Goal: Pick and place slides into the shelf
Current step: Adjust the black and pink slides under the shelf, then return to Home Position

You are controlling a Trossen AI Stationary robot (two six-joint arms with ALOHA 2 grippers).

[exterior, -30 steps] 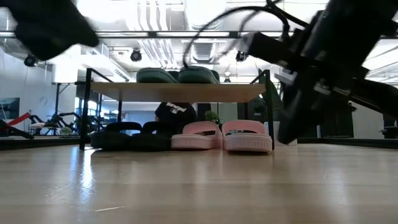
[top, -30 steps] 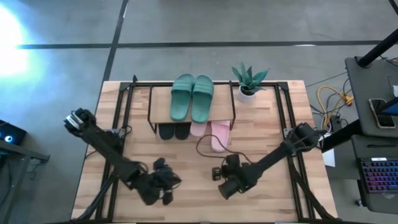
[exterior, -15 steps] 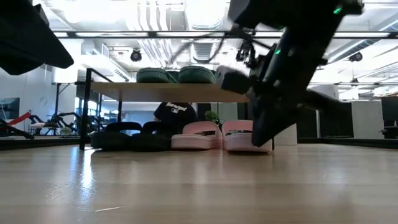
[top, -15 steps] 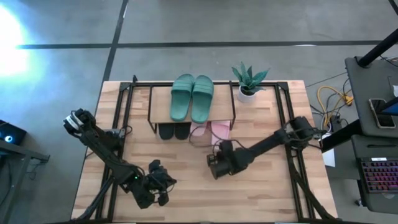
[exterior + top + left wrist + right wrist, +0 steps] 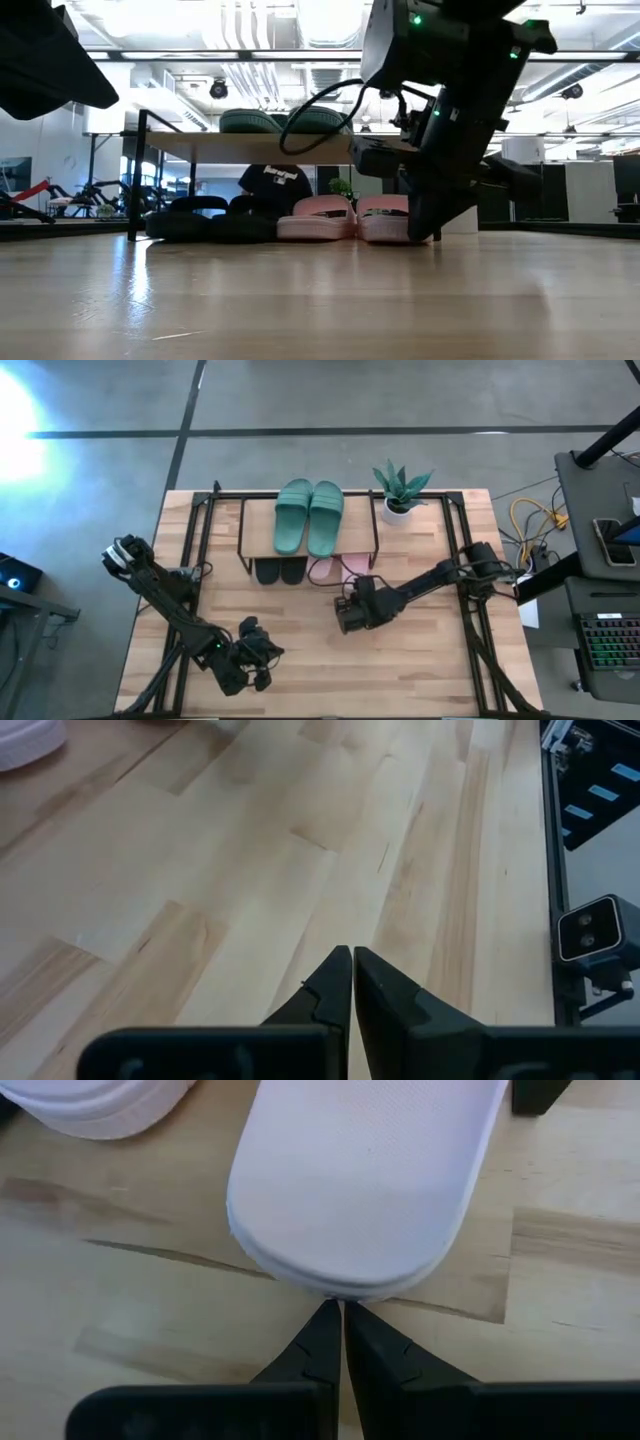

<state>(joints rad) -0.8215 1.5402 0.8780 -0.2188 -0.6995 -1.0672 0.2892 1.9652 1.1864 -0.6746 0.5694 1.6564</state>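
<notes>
The shelf (image 5: 358, 525) stands at the table's far middle with the green pair (image 5: 309, 517) on its top board. Beneath it lie the black pair (image 5: 279, 570) on the left and the pink pair on the right (image 5: 350, 217). My right gripper (image 5: 335, 1310) is shut, just in front of the shelf, at the heel of the right pink slide (image 5: 354, 567). The other pink slide (image 5: 100, 1105) lies beside it. My left gripper (image 5: 352, 952) is shut and waits over the bare table near the near-left corner (image 5: 258, 660). My right gripper touches the rounded heel end (image 5: 338, 1288) of the right pink slide with the tips of its shut fingers. The fingers slant steeply down from the table's near side, along the slide's length. The slide lies flat on the table, its front under the shelf.
A small potted green plant (image 5: 400, 491) stands right of the shelf at the far edge. A loose cable (image 5: 340, 572) loops from the right arm over the pink slides. Bare wood table (image 5: 300, 630) stretches in front of the shelf between the two arms.
My right gripper has travelled from the table's near side toward the far edge, up to the shelf, staying shut. The right pink slide, which stuck out in front of the shelf, has slid farther under it. My left gripper has drawn back slightly toward the near edge.
</notes>
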